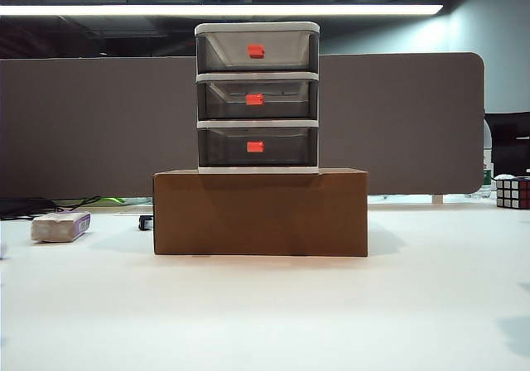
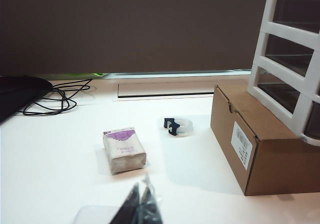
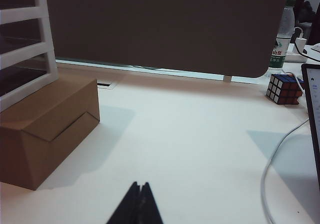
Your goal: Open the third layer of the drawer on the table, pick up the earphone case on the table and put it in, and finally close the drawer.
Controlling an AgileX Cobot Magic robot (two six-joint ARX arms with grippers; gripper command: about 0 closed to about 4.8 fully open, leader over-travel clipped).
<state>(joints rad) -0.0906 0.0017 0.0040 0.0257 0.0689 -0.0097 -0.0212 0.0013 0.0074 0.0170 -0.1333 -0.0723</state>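
Drawer [image 1: 257,98] – white frame, 3 smoky-grey tiers, red-orange handles, left gripper [image 2: 141,206] and right gripper [image 3: 138,206] raised, fingers together.

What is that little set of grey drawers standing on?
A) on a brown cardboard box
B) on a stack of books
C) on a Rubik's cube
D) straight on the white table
A: the drawer sits on top of the brown cardboard box, which itself rests on the table; all three drawers, including the third layer, look closed.
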